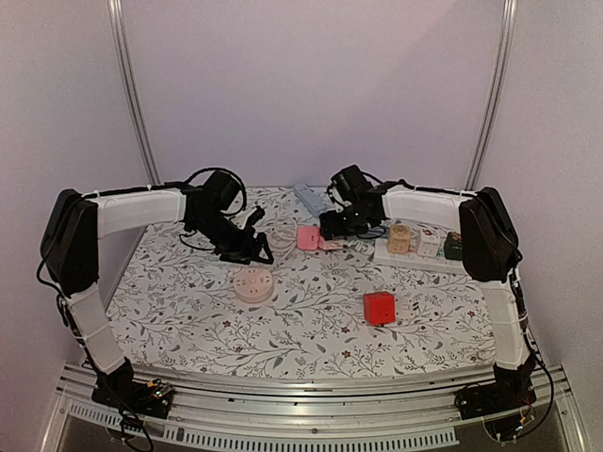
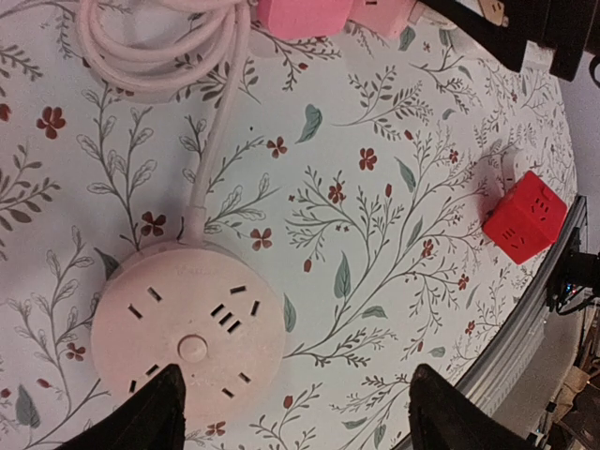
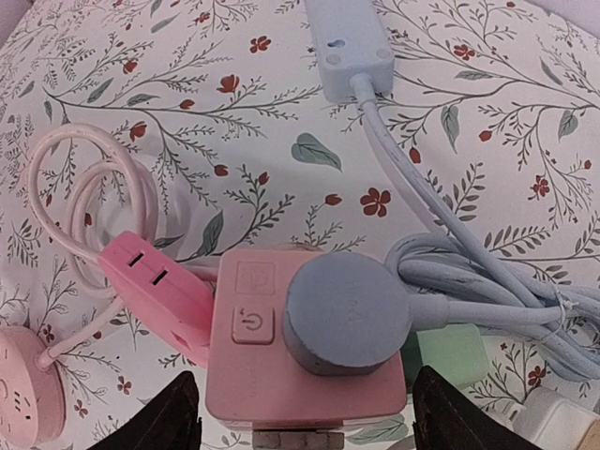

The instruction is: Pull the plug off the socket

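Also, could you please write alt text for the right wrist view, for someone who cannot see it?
A round grey plug sits in the top of a pink cube socket, framed by the open right gripper. Its grey cable coils to the right; a pink adapter lies left.

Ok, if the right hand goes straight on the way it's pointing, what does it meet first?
Most likely the grey round plug seated on the pink cube socket: the right hand is aimed at it, open fingers either side of the cube. How much gap remains is unclear.
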You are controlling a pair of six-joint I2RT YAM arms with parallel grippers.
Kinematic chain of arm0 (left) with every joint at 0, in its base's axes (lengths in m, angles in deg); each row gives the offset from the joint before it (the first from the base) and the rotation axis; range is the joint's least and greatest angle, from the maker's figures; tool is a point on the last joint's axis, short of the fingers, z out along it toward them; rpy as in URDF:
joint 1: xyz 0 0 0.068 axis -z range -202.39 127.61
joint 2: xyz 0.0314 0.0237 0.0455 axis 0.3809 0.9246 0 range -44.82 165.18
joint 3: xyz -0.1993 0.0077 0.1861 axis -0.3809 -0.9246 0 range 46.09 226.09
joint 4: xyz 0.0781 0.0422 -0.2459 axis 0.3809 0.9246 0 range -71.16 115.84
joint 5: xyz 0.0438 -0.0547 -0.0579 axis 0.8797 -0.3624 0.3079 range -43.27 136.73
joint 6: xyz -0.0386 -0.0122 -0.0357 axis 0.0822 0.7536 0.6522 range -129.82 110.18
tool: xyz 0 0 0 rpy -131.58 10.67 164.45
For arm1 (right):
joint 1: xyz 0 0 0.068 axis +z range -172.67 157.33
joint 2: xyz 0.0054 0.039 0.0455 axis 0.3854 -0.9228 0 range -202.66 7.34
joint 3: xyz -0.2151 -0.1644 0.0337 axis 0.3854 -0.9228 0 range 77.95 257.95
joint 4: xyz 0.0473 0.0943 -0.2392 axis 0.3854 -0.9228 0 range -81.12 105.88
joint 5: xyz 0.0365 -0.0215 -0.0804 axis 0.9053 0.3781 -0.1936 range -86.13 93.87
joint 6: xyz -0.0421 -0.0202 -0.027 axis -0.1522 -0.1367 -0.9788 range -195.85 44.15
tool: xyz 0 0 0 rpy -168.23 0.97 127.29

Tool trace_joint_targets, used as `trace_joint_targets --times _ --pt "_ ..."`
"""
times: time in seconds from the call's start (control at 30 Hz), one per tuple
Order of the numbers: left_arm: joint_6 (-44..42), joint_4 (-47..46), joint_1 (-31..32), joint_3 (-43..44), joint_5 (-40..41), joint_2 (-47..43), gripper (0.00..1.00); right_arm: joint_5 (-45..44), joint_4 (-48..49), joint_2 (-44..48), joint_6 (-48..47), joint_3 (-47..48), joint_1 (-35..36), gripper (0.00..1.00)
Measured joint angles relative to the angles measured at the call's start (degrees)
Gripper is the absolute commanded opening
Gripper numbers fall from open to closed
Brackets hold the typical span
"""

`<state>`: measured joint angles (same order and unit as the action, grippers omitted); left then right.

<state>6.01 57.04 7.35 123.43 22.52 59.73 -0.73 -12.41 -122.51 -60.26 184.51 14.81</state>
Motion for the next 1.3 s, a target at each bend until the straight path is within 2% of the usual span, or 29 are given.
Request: trace_joint_targets --times 0.3,0.57,0.73,0.83,1.0,1.3 --pt "0.0 0.0 0.0 0.0 -0.3 0.0 0.80 0.4 0.4 -1.8 -0.2 1.7 -0.1 0.69" --pt "0.0 0.0 0.0 0.0 -0.4 0.0 0.80 0.9 0.9 -2.7 -0.2 2.6 -0.2 0.48" --pt "0.0 0.0 0.0 0.0 -0.4 0.0 0.80 1.4 0.9 -2.7 -0.3 2.6 -0.2 0.41" --pt "0.0 0.0 0.0 0.0 -0.5 0.0 0.80 2.2 1.2 -2.6 -0.4 2.3 -0.3 0.41" --pt "0.0 -0.7 0.0 -0.3 -1.5 0.0 0.80 4.3 4.2 0.7 -1.0 -3.6 0.0 0.41" --pt "0.0 -3.4 1.7 -1.2 -6.6 0.0 0.74 7.2 7.0 12.7 -0.4 -21.0 4.9 0.40"
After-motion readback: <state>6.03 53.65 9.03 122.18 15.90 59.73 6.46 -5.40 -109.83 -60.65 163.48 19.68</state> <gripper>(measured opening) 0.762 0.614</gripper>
